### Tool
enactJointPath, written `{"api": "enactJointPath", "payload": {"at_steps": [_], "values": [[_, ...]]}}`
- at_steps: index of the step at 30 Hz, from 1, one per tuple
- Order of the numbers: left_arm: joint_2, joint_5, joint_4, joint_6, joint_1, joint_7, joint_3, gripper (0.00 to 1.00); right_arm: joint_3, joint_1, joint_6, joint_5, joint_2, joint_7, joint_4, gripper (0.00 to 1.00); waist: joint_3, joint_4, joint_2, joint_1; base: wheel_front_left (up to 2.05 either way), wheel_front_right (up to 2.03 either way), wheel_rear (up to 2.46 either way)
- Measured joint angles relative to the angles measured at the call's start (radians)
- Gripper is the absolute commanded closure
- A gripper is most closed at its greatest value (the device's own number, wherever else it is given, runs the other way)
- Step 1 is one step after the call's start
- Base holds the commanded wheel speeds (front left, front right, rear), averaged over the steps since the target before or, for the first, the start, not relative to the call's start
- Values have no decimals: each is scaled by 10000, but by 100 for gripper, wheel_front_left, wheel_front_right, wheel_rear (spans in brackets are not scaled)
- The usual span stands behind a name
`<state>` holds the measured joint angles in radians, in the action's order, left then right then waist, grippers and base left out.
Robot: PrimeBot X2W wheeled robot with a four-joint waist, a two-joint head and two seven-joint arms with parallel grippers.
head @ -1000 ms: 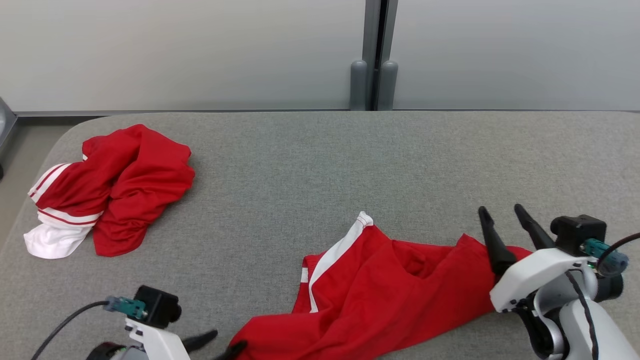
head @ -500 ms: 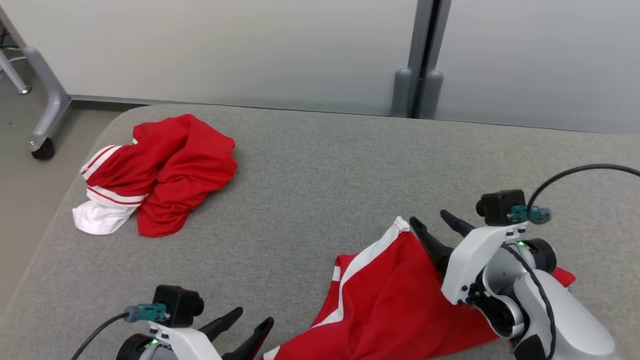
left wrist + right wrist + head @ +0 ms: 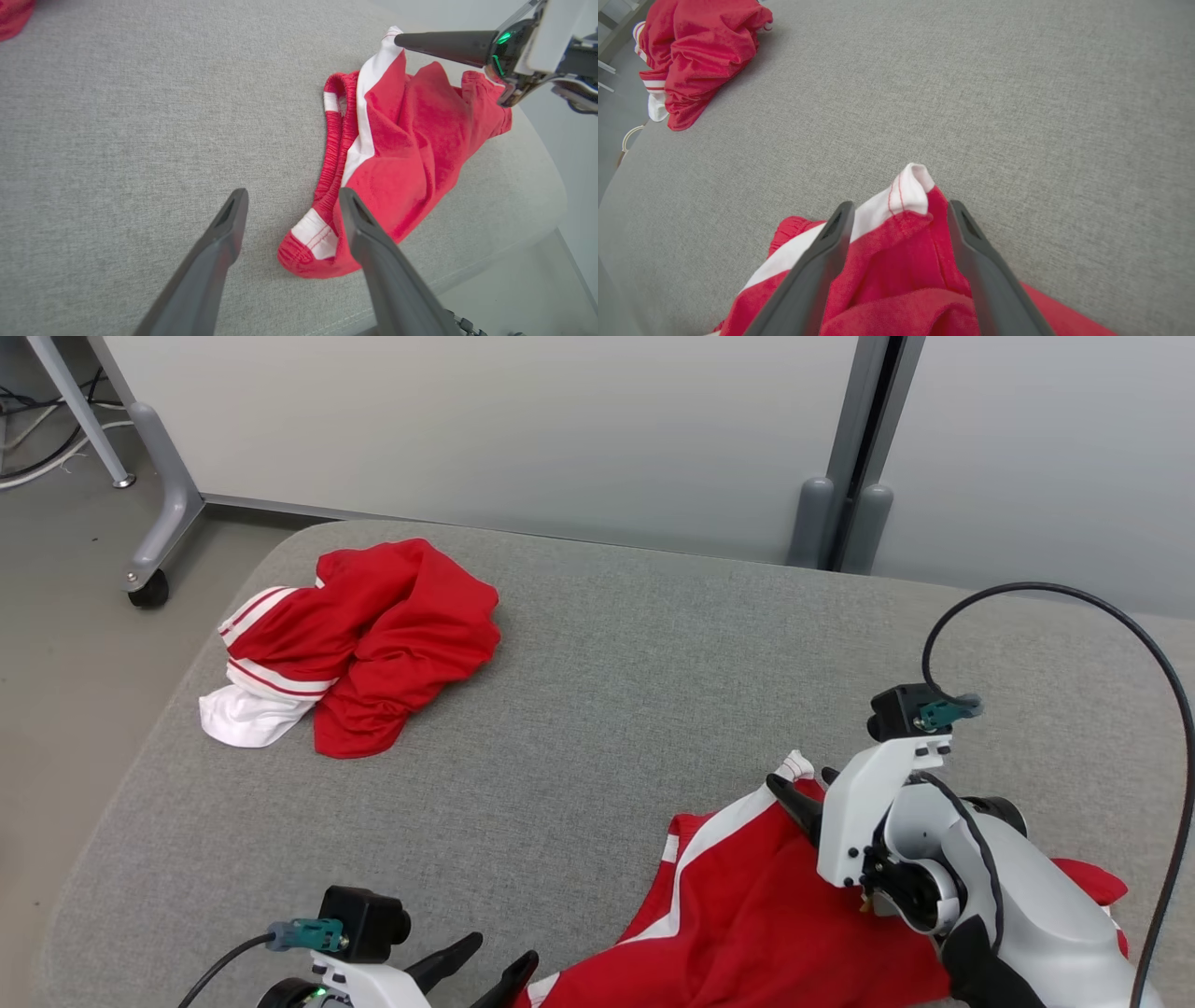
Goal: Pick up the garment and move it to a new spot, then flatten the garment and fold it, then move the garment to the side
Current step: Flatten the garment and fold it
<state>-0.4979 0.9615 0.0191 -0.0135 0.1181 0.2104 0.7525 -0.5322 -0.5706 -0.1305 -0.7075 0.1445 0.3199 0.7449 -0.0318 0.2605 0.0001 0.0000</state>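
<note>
Right, you have the grey cloth-covered table [image 3: 607, 644] spread across the head view, with pale wall panels behind it. The garment you are working, a pair of red shorts [image 3: 747, 915] with a white side stripe and an elastic waistband, lies rumpled at the near edge of the table on your right-hand side. One white-tipped corner of it sticks up toward the table's middle. A second crumpled red-and-white garment [image 3: 373, 635] sits well apart, at the far left corner.

Your right gripper [image 3: 801, 778] is over that raised corner of the shorts. Its two dark fingers stand apart, one on each side of the fold, and in the right wrist view the cloth lies between them without being pinched. Your left gripper [image 3: 504, 947] is low at the near edge, just beside the waistband end of the shorts, its fingers also spread with nothing between them. You cannot tell from these views whether its nearer finger touches the fabric.

A small black caster wheel [image 3: 147, 588] rests on the floor beyond the table's far left corner.
</note>
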Motion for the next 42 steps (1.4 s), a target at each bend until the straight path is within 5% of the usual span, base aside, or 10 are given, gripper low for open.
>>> {"api": "enactJointPath", "payload": {"at_steps": [2, 4, 6, 14, 19, 24, 31, 42], "values": [[33, 35, 73, 40, 2, -13, 10, 0, 12, -198, 0, 96, -167, -27, 293, 2, -35, 19, 0, 1, 0, 0, 0], [33, 59, 148, 50, 4, -56, 8, 0, -36, -284, 0, 2, -332, -21, 514, 56, -60, 20, 0, 0, 0, 0, 0], [54, 69, 196, 84, 32, -82, 4, 0, -113, -362, 0, -42, -397, -48, 729, 100, -91, -4, -1, 1, 0, 0, 0], [38, 90, 276, 113, 69, -94, -4, 0, -485, -627, 0, -445, -378, -1112, 602, 100, -93, -340, 0, 0, 0, 0, 0], [-15, 192, 305, 81, -37, -176, -67, 0, -798, -357, 0, -1526, -82, -1350, -1175, 100, 109, -713, 0, 1, 0, 0, 0], [-163, 261, 203, -36, -164, -226, -171, 0, -798, 358, -2, -1958, 1081, -1258, -2989, 100, 345, -1276, 0, 0, 0, 0, 0], [-395, 267, -77, -267, -249, -362, -430, 0, 215, 1842, 8, -2360, 2332, -545, -5758, 100, 373, -2111, 0, 0, 0, 0, 0], [-665, 255, -621, -631, -331, -385, -606, 0, 2105, 5269, 8, -2115, 2683, 1655, -8092, 100, 99, -2945, 0, 0, 0, 0, 0]]}}
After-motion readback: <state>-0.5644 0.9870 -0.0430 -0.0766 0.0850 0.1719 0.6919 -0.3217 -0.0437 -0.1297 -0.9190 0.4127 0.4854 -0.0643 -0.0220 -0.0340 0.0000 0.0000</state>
